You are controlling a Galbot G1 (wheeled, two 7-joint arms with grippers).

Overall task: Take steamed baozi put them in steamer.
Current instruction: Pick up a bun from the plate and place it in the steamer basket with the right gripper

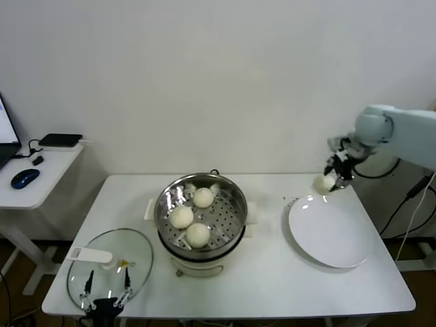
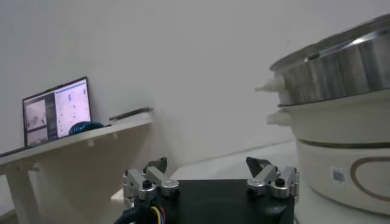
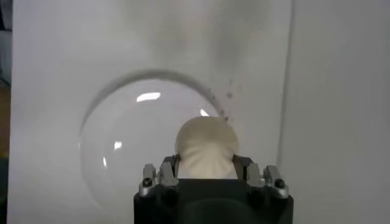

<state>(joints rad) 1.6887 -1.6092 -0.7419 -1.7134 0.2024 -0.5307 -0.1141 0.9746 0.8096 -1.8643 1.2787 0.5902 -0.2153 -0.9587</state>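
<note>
Above the far rim of the plate [image 1: 327, 235], at the right of the desk [image 1: 266, 279], the right gripper [image 1: 332, 178] is holding the fourth baozi [image 1: 323, 182] clear of the surface, its fingers [image 3: 170, 168] pinching the bun across its widest part. In the right wrist view the dough [image 3: 206, 146] is bulging slightly above the fingers, so it is looking soft and light, easy to dent or tear if squeezed harder; a gentle grip on the sides, as here, seems the right hold, since the smooth skin could slip from a looser one. Three other baozi [image 1: 193, 216] are already lying in the steamer [image 1: 201, 211], which is standing at mid-desk, well apart from the plate; open space on its right side is probably suiting the fourth. The left gripper [image 1: 105, 289] is waiting low at the near left edge, over the near part of the glass lid [image 1: 109, 266], with its fingers [image 2: 146, 182] spread and holding nothing.
</note>
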